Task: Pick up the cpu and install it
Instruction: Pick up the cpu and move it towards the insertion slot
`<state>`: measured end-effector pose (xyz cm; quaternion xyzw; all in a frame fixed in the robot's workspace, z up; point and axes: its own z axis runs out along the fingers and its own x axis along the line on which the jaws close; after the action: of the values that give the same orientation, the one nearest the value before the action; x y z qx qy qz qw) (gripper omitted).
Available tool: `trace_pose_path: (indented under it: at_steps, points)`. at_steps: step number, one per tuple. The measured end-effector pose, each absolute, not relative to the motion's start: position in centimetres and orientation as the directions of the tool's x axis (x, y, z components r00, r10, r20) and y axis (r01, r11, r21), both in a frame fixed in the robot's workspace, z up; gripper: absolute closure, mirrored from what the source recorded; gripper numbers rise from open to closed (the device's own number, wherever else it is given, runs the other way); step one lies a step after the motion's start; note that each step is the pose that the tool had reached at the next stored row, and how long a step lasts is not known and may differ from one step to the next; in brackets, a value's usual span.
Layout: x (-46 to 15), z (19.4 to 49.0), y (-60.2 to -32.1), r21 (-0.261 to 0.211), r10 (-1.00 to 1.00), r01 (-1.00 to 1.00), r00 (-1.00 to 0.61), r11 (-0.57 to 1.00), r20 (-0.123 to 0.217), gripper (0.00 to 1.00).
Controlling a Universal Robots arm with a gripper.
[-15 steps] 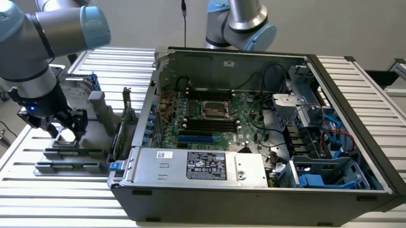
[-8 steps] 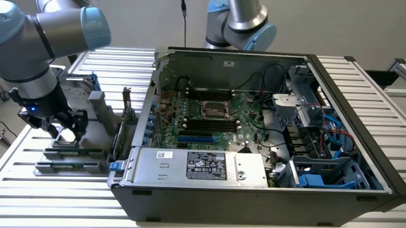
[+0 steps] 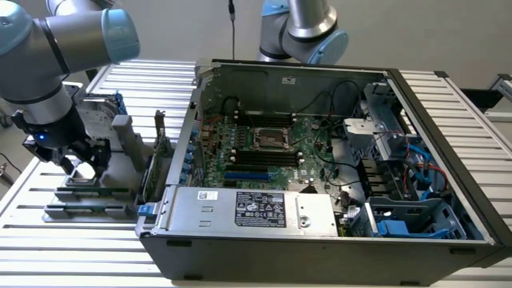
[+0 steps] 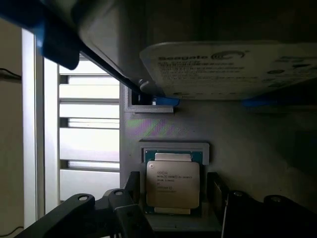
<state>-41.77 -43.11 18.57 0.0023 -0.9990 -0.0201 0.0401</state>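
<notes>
This looks like a robotics lab or assembly workshop: a jointed robot arm [image 3: 50, 57] and a second arm [image 3: 306, 29] stand over a ribbed aluminium bench [image 3: 80, 255], where an open computer case [image 3: 320, 255] bares its motherboard [image 3: 268, 144] beside a grey fixture [image 3: 126, 157] holding a cpu [image 4: 172, 184] and a hard drive [image 4: 228, 69].

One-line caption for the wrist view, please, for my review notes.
Open gripper, one finger on each side of the cpu, which lies in its grey holder near the hard drive.

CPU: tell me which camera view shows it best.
The wrist view. The cpu lies flat in its grey holder, metal top facing the camera, between the open fingers. In the exterior view the gripper stands over that holder and hides most of it.
</notes>
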Motion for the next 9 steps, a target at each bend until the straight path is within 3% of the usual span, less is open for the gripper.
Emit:
trace_pose_path:
  at_steps: [9]
  points:
    - [-41.85,18.44,-43.12,0.04,-0.006,-0.003,-0.997,0.999,0.08,0.35]
